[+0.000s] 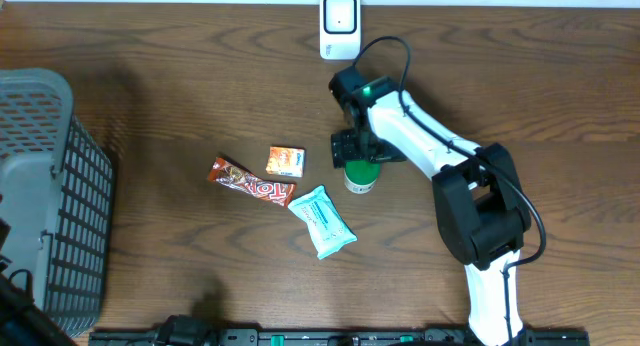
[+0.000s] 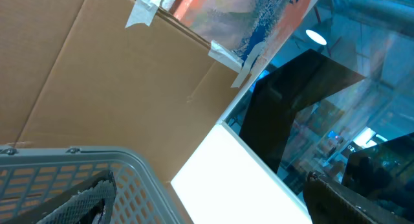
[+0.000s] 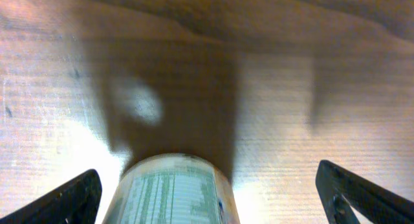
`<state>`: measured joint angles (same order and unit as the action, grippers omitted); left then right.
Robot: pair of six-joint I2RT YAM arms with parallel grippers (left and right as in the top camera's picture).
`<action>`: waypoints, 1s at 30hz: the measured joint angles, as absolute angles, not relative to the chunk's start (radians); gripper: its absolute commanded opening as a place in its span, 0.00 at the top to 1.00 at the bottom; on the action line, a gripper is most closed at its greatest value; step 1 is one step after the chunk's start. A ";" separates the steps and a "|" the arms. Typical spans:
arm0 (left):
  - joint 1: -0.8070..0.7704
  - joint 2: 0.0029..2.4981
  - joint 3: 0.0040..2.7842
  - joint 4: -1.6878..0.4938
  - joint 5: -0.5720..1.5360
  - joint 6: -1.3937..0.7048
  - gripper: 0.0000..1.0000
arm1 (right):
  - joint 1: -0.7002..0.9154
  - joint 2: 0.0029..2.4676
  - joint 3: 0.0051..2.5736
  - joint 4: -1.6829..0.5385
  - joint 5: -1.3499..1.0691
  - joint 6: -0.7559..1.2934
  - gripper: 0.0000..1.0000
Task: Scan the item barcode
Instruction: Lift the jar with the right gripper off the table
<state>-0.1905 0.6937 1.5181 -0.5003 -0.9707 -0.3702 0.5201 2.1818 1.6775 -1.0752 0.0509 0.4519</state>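
While my right gripper [image 3: 207, 188] hangs low over the table [image 1: 200, 86], its fingers are spread wide with the green-topped bottle [image 1: 361, 176] upright between them; my left gripper [image 2: 217, 204] is spread beside the basket [image 2: 97, 162].

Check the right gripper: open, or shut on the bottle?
Open. The right gripper has its fingers spread wide in the wrist view; the bottle stands between them, with a gap showing on each side.
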 measured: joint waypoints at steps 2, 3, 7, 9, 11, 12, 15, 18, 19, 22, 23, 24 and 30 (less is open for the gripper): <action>-0.191 0.694 1.505 -0.492 -0.971 -0.370 0.07 | 0.515 2.181 1.713 -1.129 0.040 0.452 0.01; -0.191 0.694 1.498 -0.489 -0.971 -0.370 0.07 | 0.515 2.178 1.733 -1.159 0.034 0.452 0.01; -0.191 0.694 1.480 -0.480 -0.970 -0.370 0.07 | 0.515 2.141 1.766 -1.185 0.005 0.461 0.01; -0.191 0.694 1.479 -0.476 -0.970 -0.370 0.08 | 0.517 2.120 1.773 -1.192 -0.009 0.464 0.01; -0.191 0.694 1.479 -0.472 -0.971 -0.370 0.07 | 0.521 2.107 1.773 -1.202 -0.014 0.475 0.01; -0.191 0.694 1.479 -0.471 -0.971 -0.370 0.07 | 0.521 2.106 1.773 -1.206 -0.020 0.488 0.01; -0.191 0.694 1.479 -0.471 -0.971 -0.370 0.07 | 0.524 2.106 1.768 -1.204 -0.030 0.508 0.01; -0.191 0.694 1.479 -0.470 -0.971 -0.370 0.07 | 0.530 2.106 1.742 -1.203 -0.033 0.519 0.01; -0.191 0.694 1.479 -0.470 -0.970 -0.370 0.07 | 0.535 2.106 1.725 -1.200 -0.034 0.521 0.01; -0.191 0.694 1.479 -0.469 -0.971 -0.370 0.07 | 0.553 2.106 1.671 -1.165 -0.035 0.526 0.01; -0.191 0.694 1.479 -0.469 -0.970 -0.370 0.07 | 0.560 2.106 1.653 -1.144 -0.035 0.527 0.01; -0.191 0.694 1.479 -0.469 -0.971 -0.370 0.07 | 0.567 2.106 1.630 -1.120 -0.036 0.528 0.01; -0.191 0.694 1.479 -0.468 -0.971 -0.370 0.07 | 0.579 2.106 1.517 -1.005 -0.053 0.540 0.04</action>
<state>-0.1905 0.6937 1.4792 -0.4683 -0.9707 -0.3702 0.5793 2.1056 1.5169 -1.0046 -0.0532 0.5404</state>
